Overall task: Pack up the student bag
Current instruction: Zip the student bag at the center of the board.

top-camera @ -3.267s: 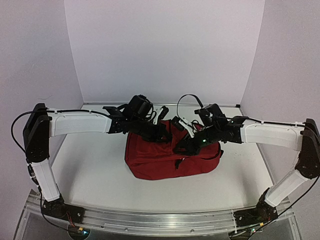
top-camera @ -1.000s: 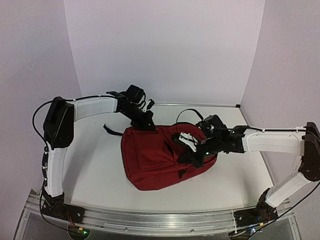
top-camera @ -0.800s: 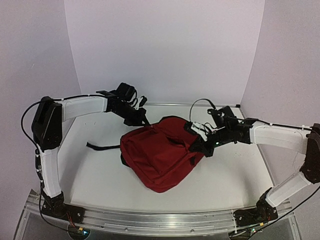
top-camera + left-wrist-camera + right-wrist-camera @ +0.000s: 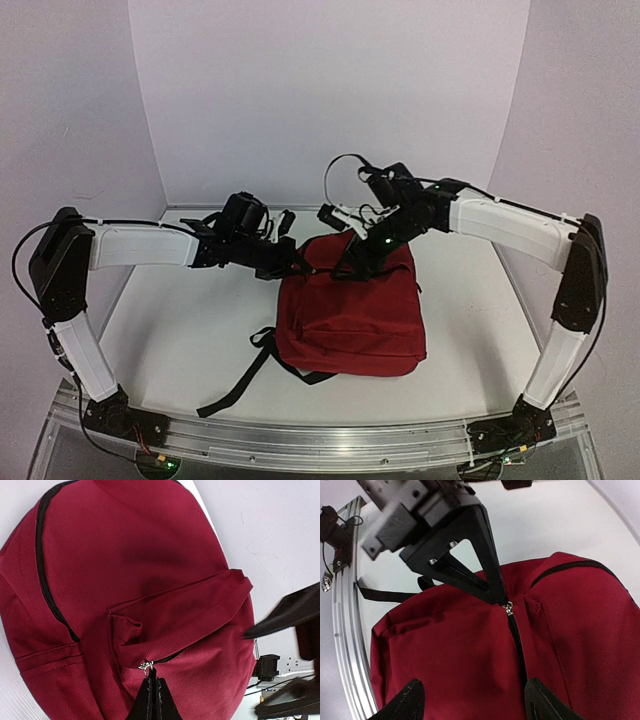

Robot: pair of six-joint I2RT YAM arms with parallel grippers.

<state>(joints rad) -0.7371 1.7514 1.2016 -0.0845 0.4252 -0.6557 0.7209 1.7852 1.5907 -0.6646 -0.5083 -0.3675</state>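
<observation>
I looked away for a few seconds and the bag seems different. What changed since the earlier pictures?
The student bag was swung round and now lies flat, its black straps trailing toward the near-left edge. The right gripper rose off it, fingers open. The left gripper is shut on the zipper pull. Unchanged: both arms work at the bag's top.

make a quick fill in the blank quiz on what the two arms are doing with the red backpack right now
1. The student bag is dark ___.
2. The left gripper pinches the metal zipper pull with its jaws ___.
3. The right gripper hangs above the bag with its jaws ___.
4. The straps lying loose on the table are ___.

Missing words: red; shut; open; black.
</observation>
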